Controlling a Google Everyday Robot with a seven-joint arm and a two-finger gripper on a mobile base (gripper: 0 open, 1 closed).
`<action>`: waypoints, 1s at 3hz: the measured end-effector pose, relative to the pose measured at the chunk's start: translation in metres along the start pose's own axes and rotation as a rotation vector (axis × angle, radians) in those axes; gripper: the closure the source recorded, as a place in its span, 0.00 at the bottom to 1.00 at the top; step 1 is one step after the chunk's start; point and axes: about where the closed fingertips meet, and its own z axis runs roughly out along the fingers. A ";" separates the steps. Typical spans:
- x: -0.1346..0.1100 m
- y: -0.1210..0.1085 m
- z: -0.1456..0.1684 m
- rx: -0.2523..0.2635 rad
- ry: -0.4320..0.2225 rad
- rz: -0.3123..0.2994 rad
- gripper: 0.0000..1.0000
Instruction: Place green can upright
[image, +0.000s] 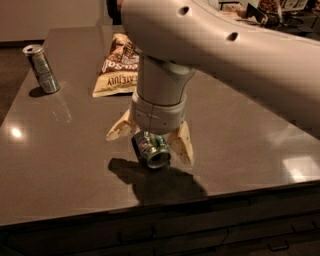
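Note:
The green can (152, 149) lies on its side on the dark table (65, 150), its silver end facing the camera and the table's front edge. My gripper (150, 139) hangs straight down over it from the big white arm. The two cream fingers (182, 143) are spread apart, one on each side of the can, with a small gap showing between each finger and the can. The wrist hides the far end of the can.
A slim silver-grey can (42, 68) stands upright at the far left. A brown and yellow snack bag (120, 65) lies flat behind the gripper. The table's front edge (165, 202) runs close below the can.

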 end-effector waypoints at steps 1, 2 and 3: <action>0.004 0.000 0.008 -0.029 0.008 -0.024 0.19; 0.009 0.003 0.013 -0.053 0.015 -0.040 0.41; 0.014 0.003 0.012 -0.060 0.017 -0.033 0.65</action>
